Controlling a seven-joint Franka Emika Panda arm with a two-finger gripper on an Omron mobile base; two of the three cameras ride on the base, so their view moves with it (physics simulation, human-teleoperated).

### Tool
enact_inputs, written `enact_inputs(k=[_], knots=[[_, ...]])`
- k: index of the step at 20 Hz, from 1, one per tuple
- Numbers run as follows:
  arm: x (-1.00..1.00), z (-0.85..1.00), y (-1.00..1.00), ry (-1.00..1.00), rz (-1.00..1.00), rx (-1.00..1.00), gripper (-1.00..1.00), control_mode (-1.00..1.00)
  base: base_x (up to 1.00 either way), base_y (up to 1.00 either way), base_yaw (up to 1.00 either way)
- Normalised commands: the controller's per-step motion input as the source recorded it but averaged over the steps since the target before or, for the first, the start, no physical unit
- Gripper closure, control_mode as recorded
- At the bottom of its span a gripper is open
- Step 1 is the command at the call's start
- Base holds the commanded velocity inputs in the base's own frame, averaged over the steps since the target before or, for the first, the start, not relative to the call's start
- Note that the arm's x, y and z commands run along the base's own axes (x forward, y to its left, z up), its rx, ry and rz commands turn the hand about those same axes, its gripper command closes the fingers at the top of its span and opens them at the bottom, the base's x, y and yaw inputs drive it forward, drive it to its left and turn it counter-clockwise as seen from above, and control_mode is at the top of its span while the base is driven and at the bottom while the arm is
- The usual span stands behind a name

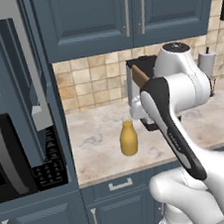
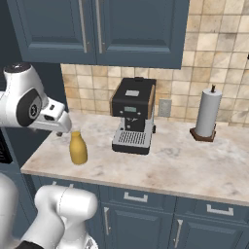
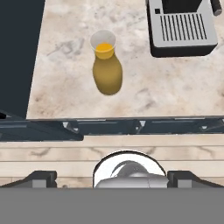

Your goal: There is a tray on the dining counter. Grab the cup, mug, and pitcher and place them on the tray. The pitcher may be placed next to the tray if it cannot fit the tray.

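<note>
The table (image 2: 185, 165) is a beige marbled stone top on dark blue cabinet fronts with pale bar handles. Behind it runs a wall of tan square tiles, and dark blue upper cabinets (image 1: 126, 12) hang above. At the far left of the left base view a tall blue unit holds a black microwave (image 1: 10, 157) with a keypad.

On the table stand a black and wood-sided coffee machine (image 2: 132, 114) with a grey slotted drip grate, and, further along, a white paper-towel roll on a dark wooden stand (image 2: 206, 114).

The amber-yellow bottle-shaped pitcher (image 3: 106, 65) stands upright on the table, beside the coffee machine and well apart from it, nearer the table's front edge than the tiled wall. Its long axis runs straight up from the stone, rounded body below, narrower neck and pale open mouth on top; the hand view looks down into that mouth and shows orange liquid inside.

The tool (image 2: 63, 129) hangs above the pitcher, up and a little back toward the robot, not touching it. In the right base view it sits just over the pitcher's (image 2: 78, 148) pale top, to its upper left. The two dark fingertips (image 3: 41, 178) stand wide apart at the bottom corners of the hand view, with nothing between them.

In the left base view the pitcher (image 1: 128, 139) stands left of the white arm.
</note>
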Motion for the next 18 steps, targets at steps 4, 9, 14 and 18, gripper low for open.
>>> enact_inputs(k=[4, 9, 14, 18], knots=[[0.33, 0.00, 0.01, 0.00, 0.00, 0.00, -1.00, -1.00, 0.00, 0.00, 0.00], [0.30, -0.01, 0.03, 0.00, 0.00, 0.00, -1.00, -1.00, 0.00, 0.00, 0.00], [0.25, -0.05, 0.07, 0.01, 0.00, 0.00, -1.00, -1.00, 0.00, 0.00, 0.00], [0.15, -0.09, 0.02, 0.00, 0.00, 0.00, -1.00, -1.00, 0.00, 0.00, 0.00]])
